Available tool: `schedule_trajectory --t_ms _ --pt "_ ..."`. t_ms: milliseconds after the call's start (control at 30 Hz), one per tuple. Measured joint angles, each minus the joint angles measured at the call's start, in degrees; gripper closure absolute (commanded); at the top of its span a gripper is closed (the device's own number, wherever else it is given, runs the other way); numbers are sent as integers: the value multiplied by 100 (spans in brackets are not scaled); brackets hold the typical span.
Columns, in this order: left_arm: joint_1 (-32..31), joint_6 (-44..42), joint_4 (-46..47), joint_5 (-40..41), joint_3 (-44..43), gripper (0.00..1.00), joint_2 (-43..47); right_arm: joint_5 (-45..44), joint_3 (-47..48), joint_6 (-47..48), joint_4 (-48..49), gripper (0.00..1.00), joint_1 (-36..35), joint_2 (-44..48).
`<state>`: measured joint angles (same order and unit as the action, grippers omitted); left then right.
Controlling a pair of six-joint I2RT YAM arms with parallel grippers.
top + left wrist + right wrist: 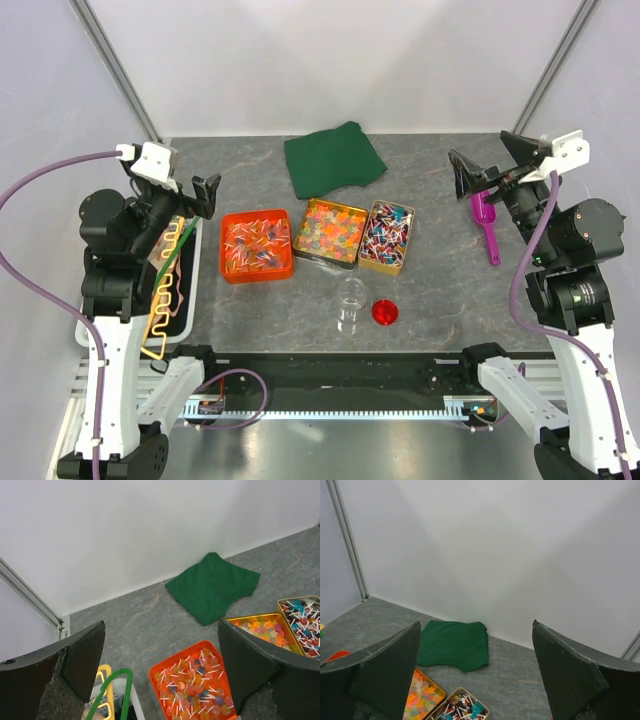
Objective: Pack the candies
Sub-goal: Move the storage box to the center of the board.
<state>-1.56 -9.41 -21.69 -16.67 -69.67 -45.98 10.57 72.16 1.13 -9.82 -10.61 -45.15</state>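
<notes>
The candies (333, 228) are small orange, yellow, pink and green gummy pieces filling a gold tin (299, 243) at the table's middle. They also show at the right edge of the left wrist view (262, 630) and the bottom of the right wrist view (422, 700). A clear jar (351, 305) stands in front of the tin with a red lid (385, 312) lying beside it. My left gripper (197, 193) hangs open above the table's left side, nothing between its fingers (85, 655). High at the far right, my right gripper (492, 160) is open and empty too.
An orange tray (256, 213) of lollipops lies left of the candy tin, and a second gold tin (411, 222) of stick sweets lies right of it. A folded green cloth (334, 157) sits at the back, a purple scoop (486, 225) at right, a white bin (185, 322) at left.
</notes>
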Motion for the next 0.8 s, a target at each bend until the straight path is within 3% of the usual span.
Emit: schedule_trajectory --t_ms 367,633,800 --pt "0 -63 46 -299 120 1 -245 920 -35 273 0 2 9 -107" --pt "-122 -315 212 -264 1161 3 -1029 1058 -236 494 -55 2 13 -361" --pt "-568 -612 374 146 1703 8 -1648 1062 -608 627 -114 2 13 -498"
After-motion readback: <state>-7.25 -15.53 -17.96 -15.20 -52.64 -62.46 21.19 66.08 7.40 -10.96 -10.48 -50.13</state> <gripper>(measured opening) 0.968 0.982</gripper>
